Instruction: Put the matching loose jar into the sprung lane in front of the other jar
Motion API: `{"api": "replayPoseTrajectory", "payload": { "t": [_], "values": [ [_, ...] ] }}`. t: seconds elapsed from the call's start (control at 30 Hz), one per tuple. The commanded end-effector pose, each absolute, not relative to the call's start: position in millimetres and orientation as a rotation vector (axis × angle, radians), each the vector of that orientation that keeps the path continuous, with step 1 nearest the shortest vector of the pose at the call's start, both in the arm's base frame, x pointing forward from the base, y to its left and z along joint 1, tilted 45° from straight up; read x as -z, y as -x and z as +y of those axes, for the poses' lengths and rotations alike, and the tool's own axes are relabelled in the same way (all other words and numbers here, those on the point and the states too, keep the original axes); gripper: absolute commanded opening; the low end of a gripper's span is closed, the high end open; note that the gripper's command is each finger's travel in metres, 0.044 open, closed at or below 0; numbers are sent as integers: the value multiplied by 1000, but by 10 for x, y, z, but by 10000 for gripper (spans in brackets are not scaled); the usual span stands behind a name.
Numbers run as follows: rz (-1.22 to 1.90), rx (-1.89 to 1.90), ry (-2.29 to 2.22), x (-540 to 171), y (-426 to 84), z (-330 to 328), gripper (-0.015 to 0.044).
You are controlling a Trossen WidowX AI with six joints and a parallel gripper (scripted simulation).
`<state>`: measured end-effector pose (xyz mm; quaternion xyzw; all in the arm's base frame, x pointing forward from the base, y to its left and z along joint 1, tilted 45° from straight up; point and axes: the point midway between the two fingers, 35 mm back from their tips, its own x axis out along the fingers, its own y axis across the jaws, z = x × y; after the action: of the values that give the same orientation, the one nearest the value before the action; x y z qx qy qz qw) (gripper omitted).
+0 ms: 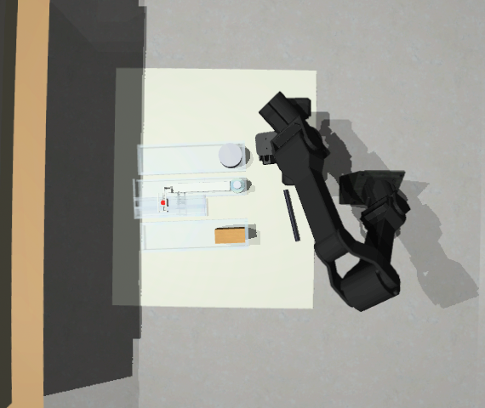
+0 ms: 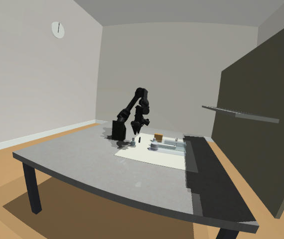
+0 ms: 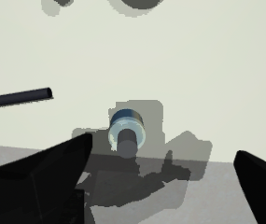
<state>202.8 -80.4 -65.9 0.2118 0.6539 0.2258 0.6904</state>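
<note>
The loose jar (image 2: 132, 142) (image 3: 128, 129) is small and bluish with a narrow grey cap; it stands upright near the mat's edge. In the top view the arm hides it. A like jar (image 1: 236, 184) (image 2: 154, 139) stands in the sprung lane (image 1: 198, 179) at its front end, with a long white strip (image 1: 198, 187) behind it. The pusher plate cannot be told clearly. My gripper (image 2: 136, 133) (image 3: 162, 148) is open and empty, pointing down above the loose jar. In the wrist view the jar shows between the fingers, nearer the left one.
A wide lilac-grey round jar (image 1: 230, 155) (image 2: 154, 146) stands in one neighbouring lane, an orange box (image 1: 230, 235) (image 2: 158, 137) in the other. A dark rod (image 1: 291, 215) (image 2: 139, 139) (image 3: 21, 98) lies on the mat (image 1: 216, 280). A red-marked part (image 1: 162, 202) sits beside the sprung lane.
</note>
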Motion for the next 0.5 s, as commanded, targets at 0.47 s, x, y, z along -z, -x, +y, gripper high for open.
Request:
{"api": "replayPoseTrajectory", "payload": {
  "t": [0.47],
  "values": [
    [1468, -600, -611, 836, -1727, -453, 440]
  ]
}}
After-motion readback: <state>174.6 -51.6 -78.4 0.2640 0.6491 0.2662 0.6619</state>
